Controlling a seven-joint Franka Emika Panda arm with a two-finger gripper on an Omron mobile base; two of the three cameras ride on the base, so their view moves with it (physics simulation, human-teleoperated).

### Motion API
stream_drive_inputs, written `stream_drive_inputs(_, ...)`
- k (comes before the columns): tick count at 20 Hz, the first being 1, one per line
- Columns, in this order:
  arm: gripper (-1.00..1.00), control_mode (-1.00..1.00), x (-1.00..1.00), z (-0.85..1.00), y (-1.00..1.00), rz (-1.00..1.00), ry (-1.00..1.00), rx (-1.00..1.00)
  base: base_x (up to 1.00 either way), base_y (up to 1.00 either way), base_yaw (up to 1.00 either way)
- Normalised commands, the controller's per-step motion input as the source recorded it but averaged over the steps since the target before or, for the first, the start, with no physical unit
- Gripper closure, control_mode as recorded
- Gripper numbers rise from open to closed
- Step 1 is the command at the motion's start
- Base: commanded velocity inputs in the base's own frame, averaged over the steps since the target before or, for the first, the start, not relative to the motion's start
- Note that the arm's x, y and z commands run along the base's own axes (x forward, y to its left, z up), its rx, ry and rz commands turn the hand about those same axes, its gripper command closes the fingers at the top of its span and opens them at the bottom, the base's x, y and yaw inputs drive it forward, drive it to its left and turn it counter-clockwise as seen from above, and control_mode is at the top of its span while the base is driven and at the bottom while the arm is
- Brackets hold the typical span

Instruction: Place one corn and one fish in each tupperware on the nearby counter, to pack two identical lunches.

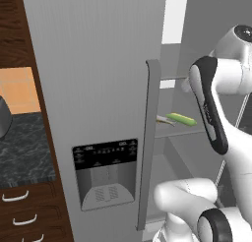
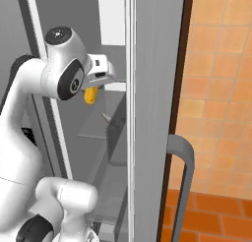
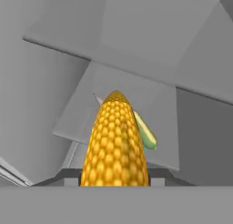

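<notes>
Now claw (image 3: 114, 181) grips plain corn (image 3: 115, 143) inside fridge (image 1: 98, 88).

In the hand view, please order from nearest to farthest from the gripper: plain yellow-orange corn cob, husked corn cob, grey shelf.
1. Plain yellow-orange corn cob, between the gripper fingers.
2. Green-husked yellow corn cob, behind it, right.
3. Grey fridge shelf far edge, beyond both.

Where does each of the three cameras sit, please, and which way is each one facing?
Left base view: behind the arm to its left, facing the fridge door and the open fridge; the white arm shows at right, husked corn lies on a shelf.
Right base view: behind the arm to its right, looking into the fridge past the door's edge; the arm shows at left, the gripper holding the plain corn.
Hand view: on the hand, looking along the plain corn onto the shelf.
Shared: hand and left base views both show the husked corn.
</notes>
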Motion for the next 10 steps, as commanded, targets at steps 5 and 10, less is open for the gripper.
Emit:
stream_drive_inputs(5, 1.00, -1.00, -0.87, 0.03, 0.00, -0.21, 0.00, 0.01, 0.00, 0.00, 0.00)
stream_drive_inputs(10, 1.00, -1.00, -0.85, 0.12, 0.00, -0.07, 0.00, 0.12, 0.00, 0.00, 0.00)
